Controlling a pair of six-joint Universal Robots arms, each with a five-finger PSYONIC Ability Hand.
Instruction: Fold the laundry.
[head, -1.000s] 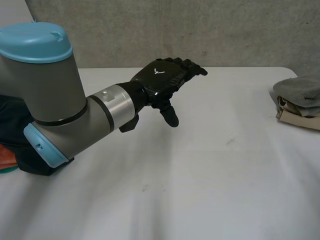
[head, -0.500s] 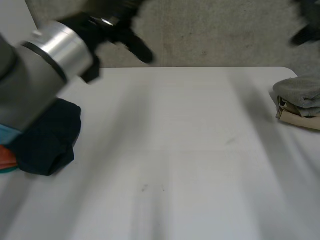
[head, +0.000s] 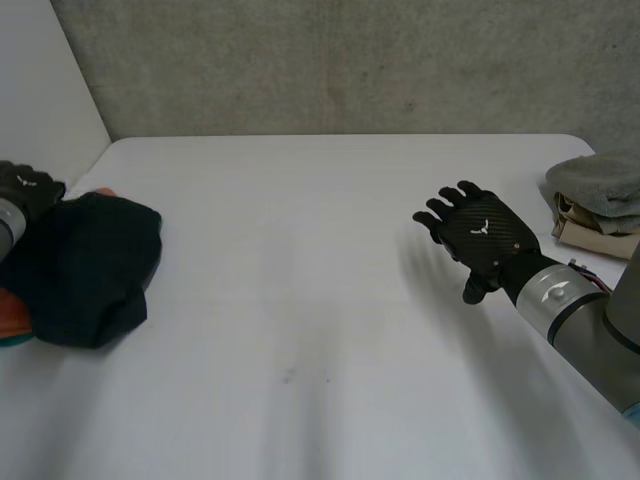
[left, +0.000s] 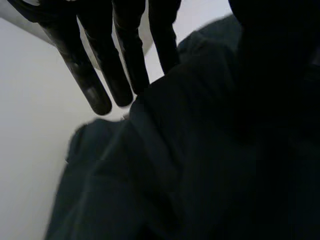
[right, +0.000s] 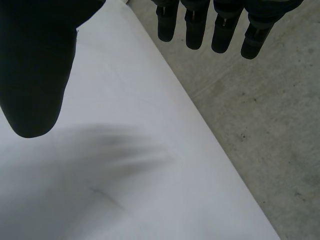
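White table (head: 300, 330), concrete wall behind. Left hand (head: 22, 190) at far-left side, fingers (left: 90, 85) straight over edge of bunched dark garment (head: 90, 270), nothing pinched. Right hand (head: 480, 232) spread above bare table, near folded stack (head: 600, 200). Risk: shallow grab, garment slipping or dragging off table side

A dark navy garment (head: 90, 265) lies crumpled in a heap at the table's (head: 330, 300) left edge (an orange cloth (head: 10, 318) peeks from beneath); at the right edge, a folded grey cloth (head: 600, 182) tops a beige cloth (head: 592, 236)
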